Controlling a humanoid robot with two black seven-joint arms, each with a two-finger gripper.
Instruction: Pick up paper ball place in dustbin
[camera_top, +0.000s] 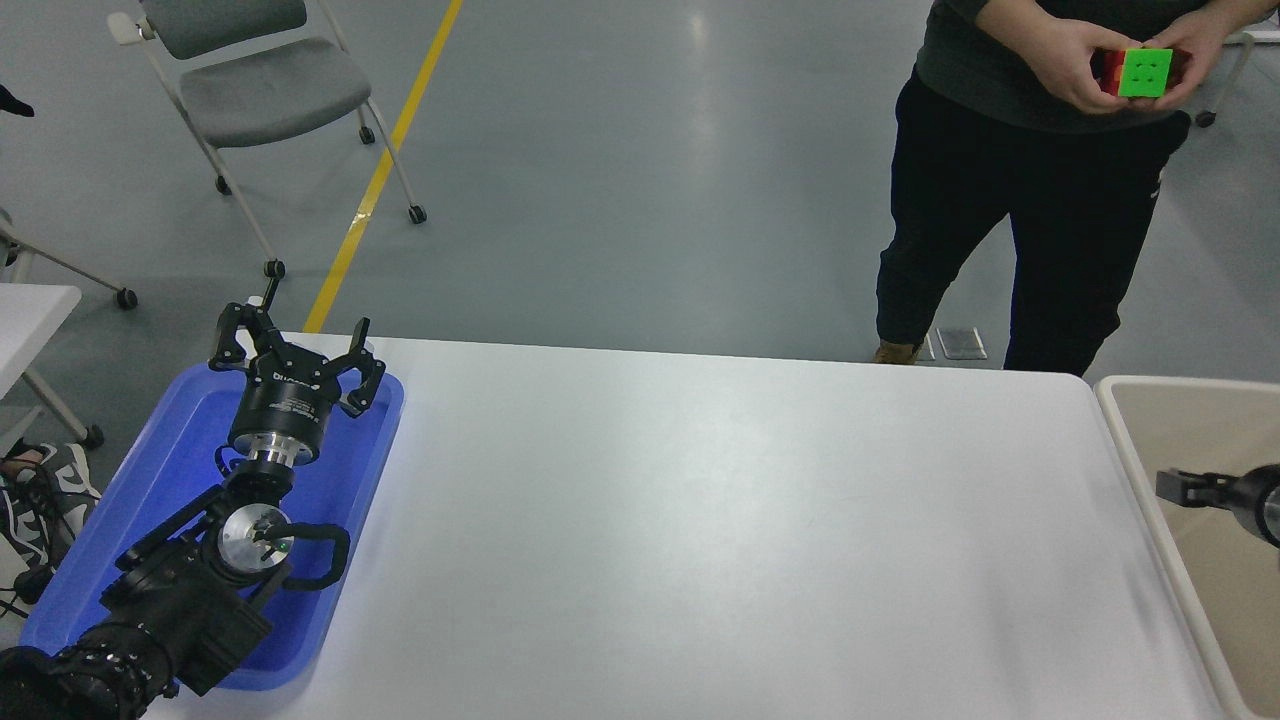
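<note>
We find the right gripper (1172, 487) at the right edge, over the rim of the dustbin (1128, 440); only its tip shows, so we cannot tell how wide its fingers stand or whether it grips anything. We see no paper ball anywhere. The left gripper (292, 348) sits parked over the blue tray (150, 490) at near left, fingers spread, empty. A person (1010, 200) at the far side holds a coloured cube (1140, 72).

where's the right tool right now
In the head view, the right tool is at the far right edge, over the dustbin's left rim beside the white table.
</note>
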